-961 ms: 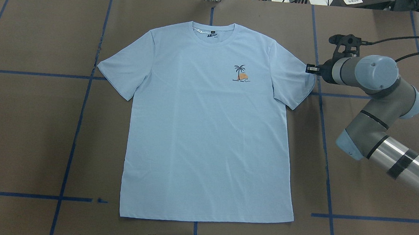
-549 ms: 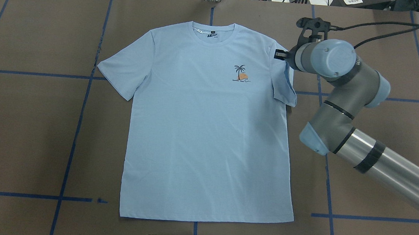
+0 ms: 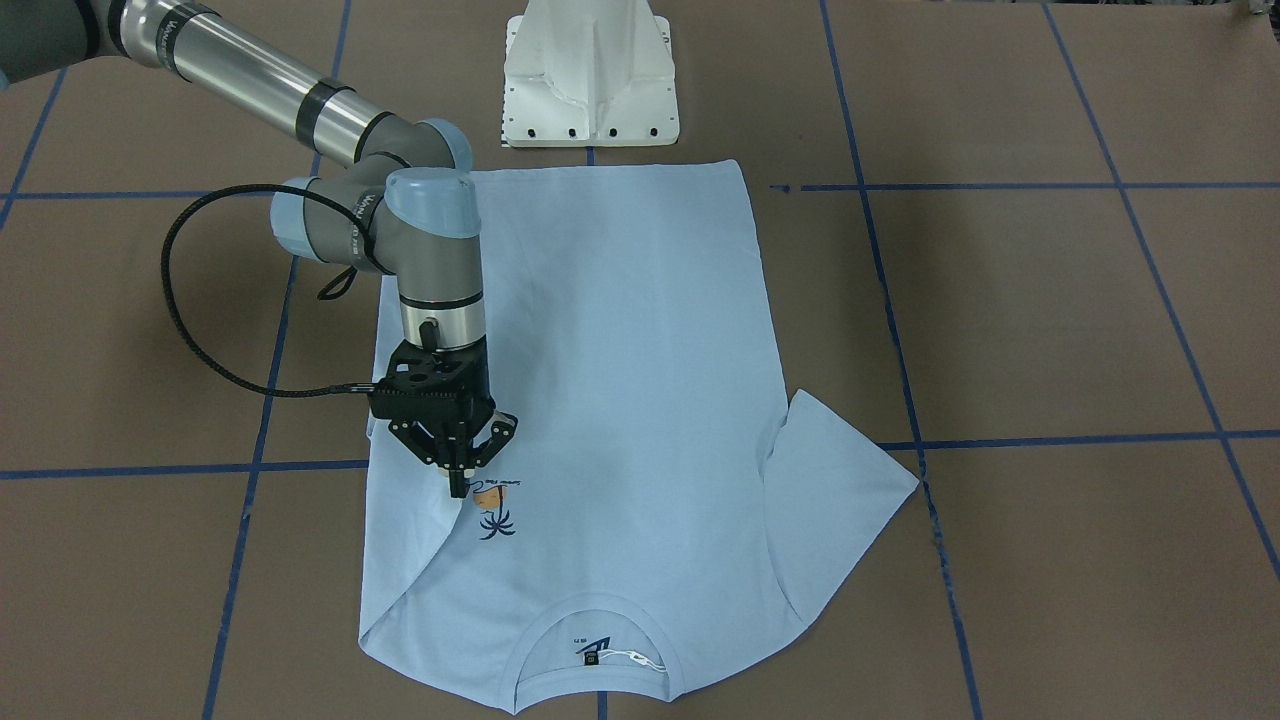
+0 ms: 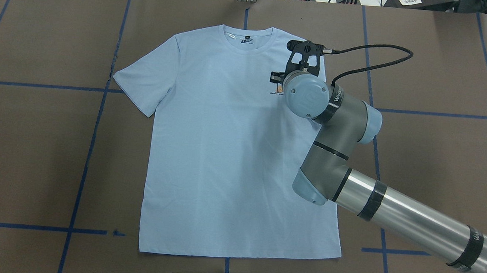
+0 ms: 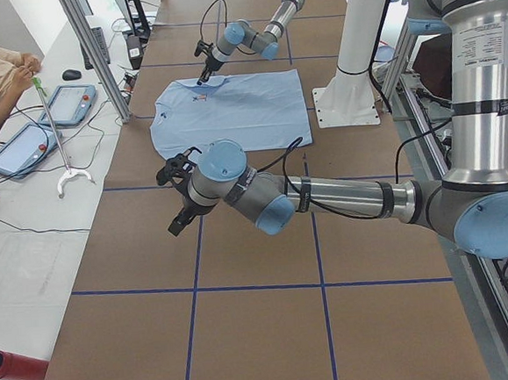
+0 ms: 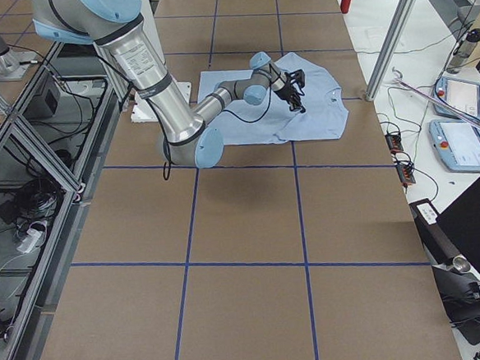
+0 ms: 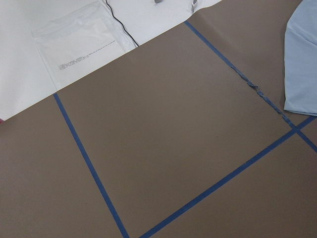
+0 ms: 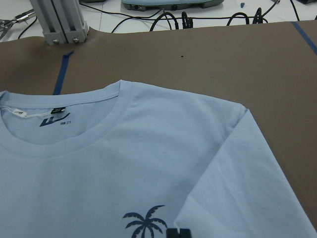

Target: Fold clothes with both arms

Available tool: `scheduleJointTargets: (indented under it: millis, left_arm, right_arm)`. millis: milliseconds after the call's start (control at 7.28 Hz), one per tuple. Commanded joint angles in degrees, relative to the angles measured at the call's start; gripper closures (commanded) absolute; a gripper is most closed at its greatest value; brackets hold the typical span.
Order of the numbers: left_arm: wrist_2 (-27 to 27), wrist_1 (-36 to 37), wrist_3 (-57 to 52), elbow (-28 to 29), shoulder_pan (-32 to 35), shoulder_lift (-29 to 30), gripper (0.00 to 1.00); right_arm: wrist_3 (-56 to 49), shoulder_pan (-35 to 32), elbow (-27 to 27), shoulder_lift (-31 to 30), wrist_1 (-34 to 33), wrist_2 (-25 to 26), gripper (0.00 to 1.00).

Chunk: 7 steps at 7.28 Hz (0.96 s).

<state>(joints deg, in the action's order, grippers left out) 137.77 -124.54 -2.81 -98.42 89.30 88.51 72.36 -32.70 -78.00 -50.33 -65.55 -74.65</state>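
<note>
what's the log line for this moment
right gripper: shut on T-shirt sleeve, folded inward | left gripper: off T-shirt, state unclear | other sleeve: flat

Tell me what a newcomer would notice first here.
A light blue T-shirt lies spread in the middle of the brown table. The right hand pinches its sleeve, folded in beside the palm print, while the left arm hangs off to the shirt's side.

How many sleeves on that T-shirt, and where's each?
2. The sleeve on the robot's left lies spread flat; the sleeve on its right is folded over the chest, pinched in the shut right gripper.
</note>
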Motion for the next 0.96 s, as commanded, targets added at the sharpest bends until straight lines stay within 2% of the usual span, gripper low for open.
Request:
scheduleJointTargets:
  millis: [0,137,275,412,549,687,824]
  left_arm:
    - [0.0,0.0,0.0,0.2,0.0,0.0,0.00]
    - [0.0,0.0,1.1,0.3,0.0,0.1,0.00]
    - [0.0,-0.6,3.6,-0.4,-0.1,0.3,0.00]
    - [-0.4,-5.2,4.2,0.1,-0.1,0.8,0.00]
    - [-0.4,-7.6,4.3,2.0,-1.4,1.6,0.00]
    - [-1.3,-7.0,7.2,3.6,-6.5,6.7,0.00]
    - [-8.3,-7.3,16.6,5.2,-11.5,11.4,0.00]
  right_arm:
    - [-0.4,1.8,0.7,0.8,0.0,1.5,0.01]
    - [-0.2,1.6,0.7,2.5,-0.3,1.1,0.00]
    - [-0.3,-1.0,0.7,3.7,-0.6,-4.6,0.00]
    - [-0.6,-4.8,0.4,5.2,-4.5,-12.9,0.00]
    - [-2.7,-8.5,0.2,7.1,-9.5,-18.6,0.00]
    - [-6.7,-11.9,0.0,7.3,-10.3,-23.5,0.00]
    - [-11.9,-17.5,-0.1,6.7,-10.4,-31.4,0.00]
